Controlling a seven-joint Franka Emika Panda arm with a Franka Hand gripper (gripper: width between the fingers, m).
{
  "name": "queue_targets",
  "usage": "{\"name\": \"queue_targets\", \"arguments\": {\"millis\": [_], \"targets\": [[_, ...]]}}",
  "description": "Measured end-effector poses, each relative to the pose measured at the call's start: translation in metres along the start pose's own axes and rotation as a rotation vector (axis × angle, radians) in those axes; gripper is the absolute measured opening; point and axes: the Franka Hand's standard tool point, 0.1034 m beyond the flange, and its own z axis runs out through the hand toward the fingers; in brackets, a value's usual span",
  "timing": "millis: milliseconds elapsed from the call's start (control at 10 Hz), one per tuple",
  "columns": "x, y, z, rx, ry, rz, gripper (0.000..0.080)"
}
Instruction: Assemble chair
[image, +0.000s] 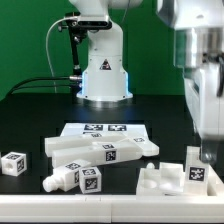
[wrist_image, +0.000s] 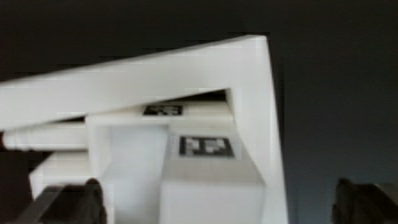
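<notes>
Holding the gripper (wrist_image: 222, 203) wide, both dark fingers (wrist_image: 80, 200) spread well apart and pinching nothing. Between them, filling most of the wrist view: a white upright chair part (wrist_image: 214, 90) bearing two black-and-white tags, close against one finger, separated from the other by a dark gap; cannot tell whether the near finger touches it. In the exterior view, hanging blurred just above that same tagged piece, set upright just beside the notched panel (image: 160, 182). Farther from the fingers, toward the exterior view's left: a pair of bars (image: 105, 150) lying close together, then a third bar (image: 75, 179) lying apart in front of them. Well apart from the fingers, farthest on that side: a tagged cube (image: 13, 163). Beyond the pair of bars, lying flat on the dark table (image: 30, 205): the marker board (image: 105, 129).
</notes>
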Motion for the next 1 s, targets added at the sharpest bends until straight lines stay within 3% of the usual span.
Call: {"name": "queue_targets", "arguments": {"millis": [600,700,1000], "targets": [[0.003,0.001,0.001,0.001,0.003,-0.034,0.0649],[0.016,0.0,0.0,0.021,0.007,-0.13,0.0649],[0.069,0.007,-0.01,0.023,0.018,-0.434,0.0649]]}}
